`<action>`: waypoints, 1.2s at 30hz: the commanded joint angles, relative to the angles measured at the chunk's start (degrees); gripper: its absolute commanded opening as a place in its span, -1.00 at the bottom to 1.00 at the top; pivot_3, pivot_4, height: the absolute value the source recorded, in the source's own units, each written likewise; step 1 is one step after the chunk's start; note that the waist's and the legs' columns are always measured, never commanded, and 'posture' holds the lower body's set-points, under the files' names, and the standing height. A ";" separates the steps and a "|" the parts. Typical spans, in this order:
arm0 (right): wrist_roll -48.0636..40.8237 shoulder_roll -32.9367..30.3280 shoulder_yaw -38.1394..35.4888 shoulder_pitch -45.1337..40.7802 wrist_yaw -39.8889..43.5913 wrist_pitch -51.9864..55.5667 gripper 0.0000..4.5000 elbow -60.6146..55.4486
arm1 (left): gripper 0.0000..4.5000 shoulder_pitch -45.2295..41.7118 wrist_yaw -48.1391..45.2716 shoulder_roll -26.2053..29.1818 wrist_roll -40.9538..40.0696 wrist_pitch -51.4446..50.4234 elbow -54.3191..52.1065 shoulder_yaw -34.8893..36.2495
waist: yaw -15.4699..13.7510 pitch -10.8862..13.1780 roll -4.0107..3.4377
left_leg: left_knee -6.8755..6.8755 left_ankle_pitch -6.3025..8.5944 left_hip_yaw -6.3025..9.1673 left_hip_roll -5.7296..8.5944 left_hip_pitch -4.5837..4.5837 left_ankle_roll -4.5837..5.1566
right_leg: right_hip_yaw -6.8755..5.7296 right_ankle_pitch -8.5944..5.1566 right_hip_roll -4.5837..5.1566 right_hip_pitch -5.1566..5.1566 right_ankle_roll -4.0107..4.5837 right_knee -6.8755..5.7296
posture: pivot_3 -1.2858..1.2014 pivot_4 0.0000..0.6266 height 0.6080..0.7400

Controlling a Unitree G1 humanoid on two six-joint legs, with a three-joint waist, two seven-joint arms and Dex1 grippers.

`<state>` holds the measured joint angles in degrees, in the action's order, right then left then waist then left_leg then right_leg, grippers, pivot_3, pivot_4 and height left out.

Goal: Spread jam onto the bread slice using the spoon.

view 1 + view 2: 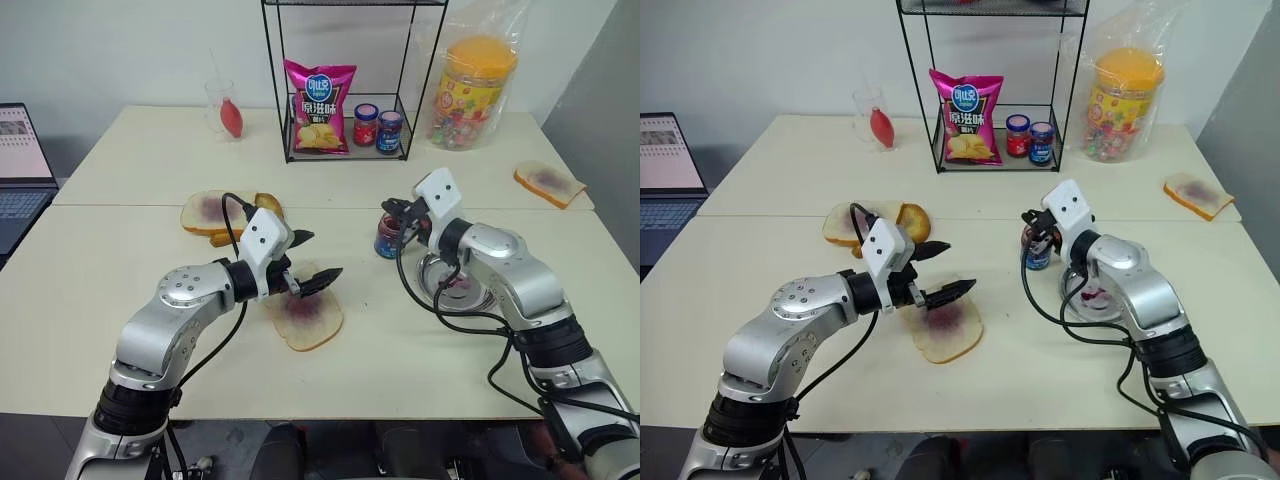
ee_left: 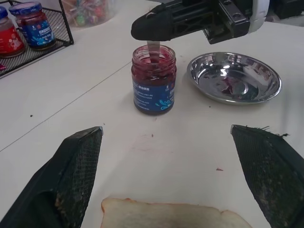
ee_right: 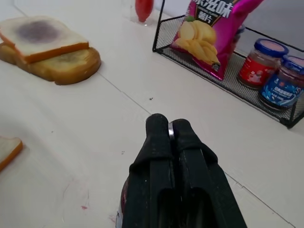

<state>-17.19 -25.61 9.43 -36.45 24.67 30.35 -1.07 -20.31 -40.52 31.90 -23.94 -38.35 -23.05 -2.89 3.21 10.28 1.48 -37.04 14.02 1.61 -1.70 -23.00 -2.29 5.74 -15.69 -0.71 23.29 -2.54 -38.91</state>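
Two grippers are over the table: the left gripper (image 1: 305, 262) hangs spread wide above the bread slice (image 1: 305, 318), while the right gripper (image 2: 156, 24), clamped on what looks like the spoon (image 2: 152, 46), dips it into the jam (image 2: 154, 59) jar beside the steel plate (image 2: 234, 77).

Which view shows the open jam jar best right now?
The left wrist view: the jam jar stands whole and unblocked, its blue label and red jam clear, with the spoon dipping in from the shut right gripper. Both eye views show it small, partly behind that gripper. The right wrist view catches just a sliver beside the fingers.
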 commanded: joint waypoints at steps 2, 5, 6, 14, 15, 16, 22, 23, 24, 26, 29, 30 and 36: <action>-7.34 5.13 -8.72 -1.89 -2.89 10.75 -0.98 -0.32 | 1.00 -1.51 -0.05 0.20 0.18 1.15 -0.72 0.14 | 0.01 0.00 0.00 | 0.00 0.00 0.00 0.00 0.02 0.00 | 0.00 0.00 0.00 -0.01 0.01 -0.02 | 0.03 -0.52 1.00; -10.34 7.42 -12.61 -3.35 -4.76 16.70 -0.98 -0.57 | 1.00 -1.81 -0.24 0.15 0.45 1.45 -0.26 -0.15 | 0.03 0.00 -0.01 | 0.00 0.00 0.02 0.00 0.02 0.00 | 0.00 0.01 -0.01 -0.01 0.02 -0.04 | 0.03 -0.52 1.00; -10.54 7.49 -12.94 -3.62 -4.75 17.96 -0.98 -0.71 | 1.00 -1.91 -0.29 0.14 0.54 1.57 -0.06 -0.21 | 0.05 0.00 -0.01 | 0.01 0.00 0.01 0.00 0.02 0.00 | 0.00 0.01 -0.01 -0.01 0.02 -0.04 | 0.03 -0.52 1.00; -16.11 11.79 -22.22 -6.19 -10.39 26.33 -0.98 -0.10 | 1.00 -2.61 -0.50 -0.28 0.74 2.17 0.82 -0.64 | 0.11 0.01 -0.01 | 0.07 0.01 -0.01 0.00 0.00 0.00 | 0.01 0.00 -0.01 0.03 0.03 -0.02 | 0.03 -0.52 1.00; -16.38 11.95 -22.90 -6.51 -10.77 26.71 -0.98 -0.05 | 1.00 -2.67 -0.51 -0.28 0.73 2.26 0.91 -0.66 | 0.12 0.01 -0.01 | 0.07 0.01 -0.01 0.00 -0.01 0.00 | 0.01 0.00 -0.01 0.03 0.03 -0.01 | 0.03 -0.52 1.00; -16.77 12.26 -23.79 -6.86 -11.32 27.18 -0.98 0.02 | 1.00 -2.72 -0.52 -0.27 0.72 2.35 0.98 -0.70 | 0.13 0.01 -0.02 | 0.07 0.01 -0.02 0.00 0.00 0.00 | 0.01 0.00 -0.01 0.03 0.03 -0.01 | 0.03 -0.52 1.00; -18.45 13.12 -27.80 -8.78 -14.15 28.95 -0.98 0.84 | 1.00 -3.05 -0.70 -0.11 0.63 2.69 1.45 -0.88 | 0.15 0.02 -0.02 | 0.07 0.01 -0.02 0.00 -0.01 0.00 | 0.01 0.00 -0.01 0.04 0.03 -0.02 | 0.03 -0.52 1.00; -18.72 13.24 -28.29 -8.99 -14.48 29.27 -0.98 0.81 | 1.00 -3.06 -0.72 -0.09 0.62 2.71 1.46 -0.91 | 0.15 0.01 -0.02 | 0.07 0.01 -0.03 0.00 -0.01 0.00 | 0.02 0.00 -0.01 0.04 0.03 -0.02 | 0.03 -0.52 1.00; -19.13 13.36 -29.03 -9.28 -14.89 29.68 -0.98 0.75 | 1.00 -3.10 -0.74 -0.10 0.54 2.67 1.48 -0.88 | 0.14 0.01 -0.02 | 0.07 0.01 -0.03 0.00 -0.01 0.00 | 0.02 -0.01 -0.01 0.05 0.03 -0.02 | 0.03 -0.52 1.00; -20.25 13.87 -30.63 -9.77 -16.03 30.25 -0.98 1.13 | 1.00 -3.41 -0.85 -0.15 0.37 2.61 1.72 -0.81 | 0.15 0.01 -0.02 | 0.07 0.01 -0.02 0.00 -0.02 0.00 | 0.01 0.00 -0.01 0.04 0.03 -0.01 | 0.03 -0.52 1.00; -21.47 14.34 -32.25 -9.94 -17.20 30.99 -0.98 1.46 | 1.00 -3.84 -0.94 -0.25 0.10 2.45 1.85 -0.71 | 0.17 0.01 -0.02 | 0.07 0.01 -0.03 0.00 -0.02 0.00 | 0.01 0.00 -0.01 0.05 0.03 -0.01 | 0.03 -0.52 1.00; -22.52 14.83 -33.54 -10.07 -18.03 31.58 -0.98 1.65 | 1.00 -3.95 -1.00 -0.28 0.04 2.42 1.92 -0.68 | 0.17 0.01 -0.02 | 0.07 0.01 -0.03 0.00 -0.02 0.00 | 0.02 0.00 -0.01 0.05 0.03 -0.01 | 0.03 -0.52 1.00; -26.86 16.71 -38.66 -10.54 -22.22 33.73 -0.98 2.35 | 1.00 -4.22 -1.56 -0.22 -0.14 2.37 2.31 -0.59 | 0.17 0.02 -0.03 | 0.08 0.01 -0.03 0.01 -0.03 0.00 | 0.02 0.00 -0.01 0.05 0.03 0.00 | 0.03 -0.52 1.00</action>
<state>-41.23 -9.33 -26.95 -44.75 3.80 63.61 2.53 -23.29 -41.88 31.64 -23.71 -36.97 -19.95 -4.27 3.38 10.30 1.45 -36.96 14.03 1.57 -1.70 -23.03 -2.29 5.76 -15.69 -0.72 23.34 -2.51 -38.91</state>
